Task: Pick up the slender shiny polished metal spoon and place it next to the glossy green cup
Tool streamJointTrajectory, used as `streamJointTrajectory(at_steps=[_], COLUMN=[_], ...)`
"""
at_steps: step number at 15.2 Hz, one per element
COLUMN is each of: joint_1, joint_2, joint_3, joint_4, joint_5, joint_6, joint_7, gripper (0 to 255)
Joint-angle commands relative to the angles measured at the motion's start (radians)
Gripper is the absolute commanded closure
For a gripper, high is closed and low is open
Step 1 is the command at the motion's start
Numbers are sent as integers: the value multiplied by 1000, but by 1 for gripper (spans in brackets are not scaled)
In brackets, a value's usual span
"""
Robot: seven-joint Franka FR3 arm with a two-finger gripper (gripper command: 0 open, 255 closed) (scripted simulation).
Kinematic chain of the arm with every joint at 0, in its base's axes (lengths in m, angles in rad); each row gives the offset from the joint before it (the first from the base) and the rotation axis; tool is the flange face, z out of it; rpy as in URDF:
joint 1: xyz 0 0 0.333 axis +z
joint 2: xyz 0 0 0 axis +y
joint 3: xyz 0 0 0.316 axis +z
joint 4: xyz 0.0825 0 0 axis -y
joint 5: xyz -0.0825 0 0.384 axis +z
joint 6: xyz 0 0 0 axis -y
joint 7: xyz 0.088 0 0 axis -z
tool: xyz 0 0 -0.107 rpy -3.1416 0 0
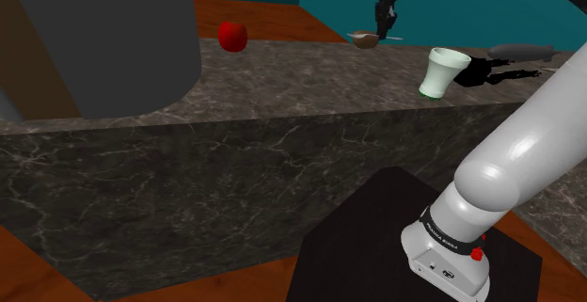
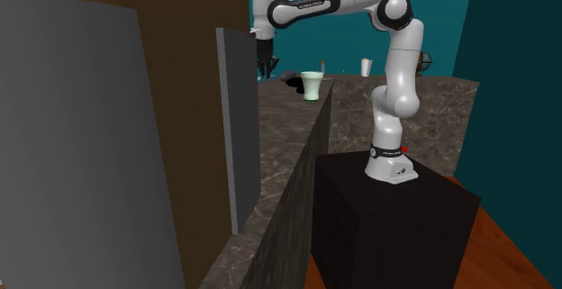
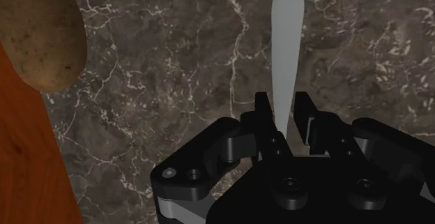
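clenched on the narrow part of the spoon (image 3: 286, 34), wider end reaching out ahead of the gripper (image 3: 282, 111) over the counter (image 3: 174, 83), likely light, stiff and slippery, so best pinched squarely mid-length, cup (image 1: 442, 71) off to its side.

The spoon (image 3: 285, 41) runs out of sight behind the gripper (image 3: 282, 104), and the brown lump (image 3: 42, 34), perhaps a potato, is cropped.

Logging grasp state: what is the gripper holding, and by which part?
Cannot tell: the spoon has its narrow part inside the gripper; contact unclear.
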Motion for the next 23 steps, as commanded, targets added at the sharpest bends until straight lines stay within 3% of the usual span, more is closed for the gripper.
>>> streamJointTrajectory(at_steps=[1, 19, 23], joint_1=[-1, -8, -8], joint_2=[-3, 26, 26], joint_3=[-1, -10, -10], joint_4=[-32, -240, -240], joint_5=[-2, -20, -20], joint_6=[29, 260, 260], joint_7=[7, 59, 59], gripper=[255, 255, 255])
